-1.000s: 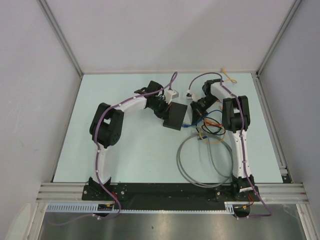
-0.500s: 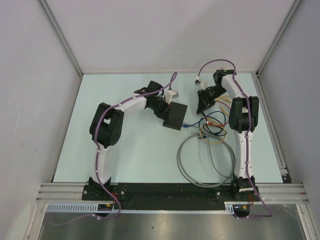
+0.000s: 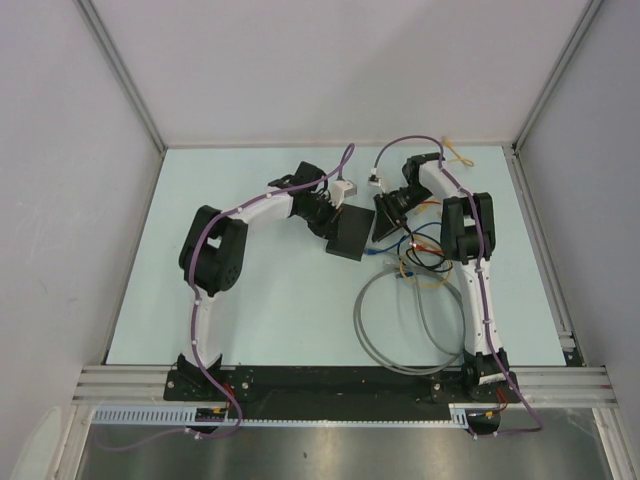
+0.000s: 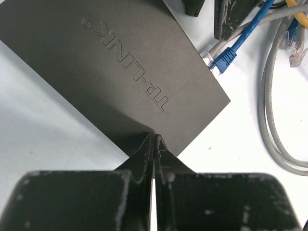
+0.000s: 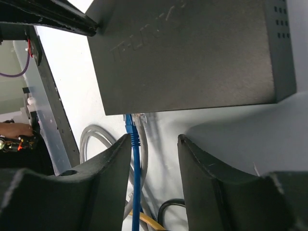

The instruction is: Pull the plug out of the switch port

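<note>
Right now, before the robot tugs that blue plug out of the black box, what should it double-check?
1. The blue plug sits in the switch: ok.
2. The left tool is shut, tips at the switch's edge: ok.
3. The switch is pinned firmly: cannot tell.
4. The right tool is open: ok.
5. The blue plug is centred between its fingers: not ok, it lies beside one finger.

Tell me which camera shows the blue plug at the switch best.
Left wrist: the blue plug is large, sharp and well lit where it meets the edge of the switch. The right wrist view shows it smaller and in shadow under that edge. The top view shows only a blue speck beside the switch.
</note>
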`<action>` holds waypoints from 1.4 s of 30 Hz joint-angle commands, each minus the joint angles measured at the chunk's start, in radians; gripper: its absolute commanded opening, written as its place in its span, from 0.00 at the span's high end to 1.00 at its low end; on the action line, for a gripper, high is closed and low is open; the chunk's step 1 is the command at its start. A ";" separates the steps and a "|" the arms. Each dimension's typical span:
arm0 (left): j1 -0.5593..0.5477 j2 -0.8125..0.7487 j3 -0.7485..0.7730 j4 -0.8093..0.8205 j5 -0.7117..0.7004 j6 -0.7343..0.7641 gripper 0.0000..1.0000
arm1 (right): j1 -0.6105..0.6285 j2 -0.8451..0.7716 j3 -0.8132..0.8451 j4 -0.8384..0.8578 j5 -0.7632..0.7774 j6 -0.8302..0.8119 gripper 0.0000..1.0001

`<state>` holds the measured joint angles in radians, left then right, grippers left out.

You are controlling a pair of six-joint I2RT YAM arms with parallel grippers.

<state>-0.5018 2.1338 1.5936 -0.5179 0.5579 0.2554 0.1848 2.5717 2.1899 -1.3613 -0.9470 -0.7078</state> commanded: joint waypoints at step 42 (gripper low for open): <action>0.002 0.032 -0.070 -0.117 -0.104 0.058 0.99 | 0.044 0.125 -0.033 -0.095 0.033 -0.024 0.82</action>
<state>-0.5018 2.1262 1.5829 -0.5179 0.5568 0.2703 0.2173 2.6480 2.1735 -1.4174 -1.0771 -0.7322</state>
